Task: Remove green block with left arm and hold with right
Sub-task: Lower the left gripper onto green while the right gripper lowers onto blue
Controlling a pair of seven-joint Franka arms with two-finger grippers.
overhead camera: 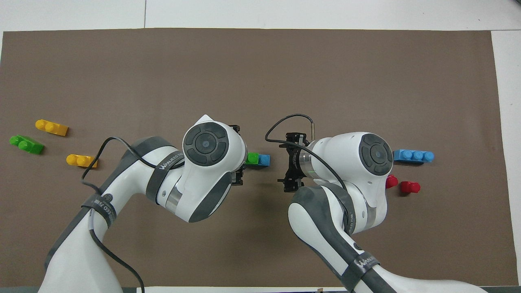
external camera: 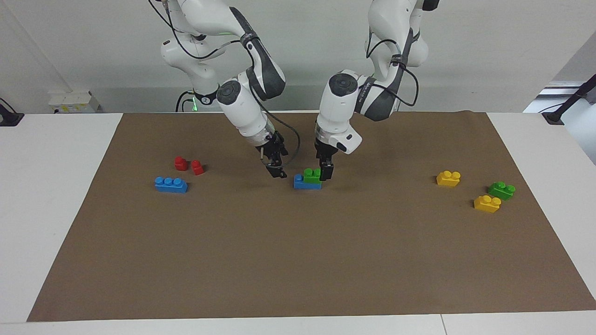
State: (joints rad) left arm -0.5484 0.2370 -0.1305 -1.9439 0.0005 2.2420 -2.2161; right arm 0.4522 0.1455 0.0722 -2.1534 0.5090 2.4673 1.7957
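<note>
The green block (external camera: pixel 311 175) sits on a blue brick (external camera: pixel 305 184) near the middle of the brown mat (external camera: pixel 298 260). One blue stud stays uncovered at the end toward the right arm. My left gripper (external camera: pixel 326 173) points down at the green block's end toward the left arm, one finger (external camera: pixel 327 170) beside it. In the overhead view my left wrist hides this gripper, and only part of the green block (overhead camera: pixel 252 158) and the blue brick (overhead camera: pixel 263 159) show. My right gripper (external camera: pixel 278 170) (overhead camera: pixel 281 162) is open and empty, low over the mat, a short gap from the blue brick's bare end.
Toward the right arm's end lie a blue three-stud brick (external camera: pixel 171 184) and two small red pieces (external camera: pixel 180 163) (external camera: pixel 197 167). Toward the left arm's end lie two yellow bricks (external camera: pixel 448 178) (external camera: pixel 487 203) and a second green brick (external camera: pixel 501 190).
</note>
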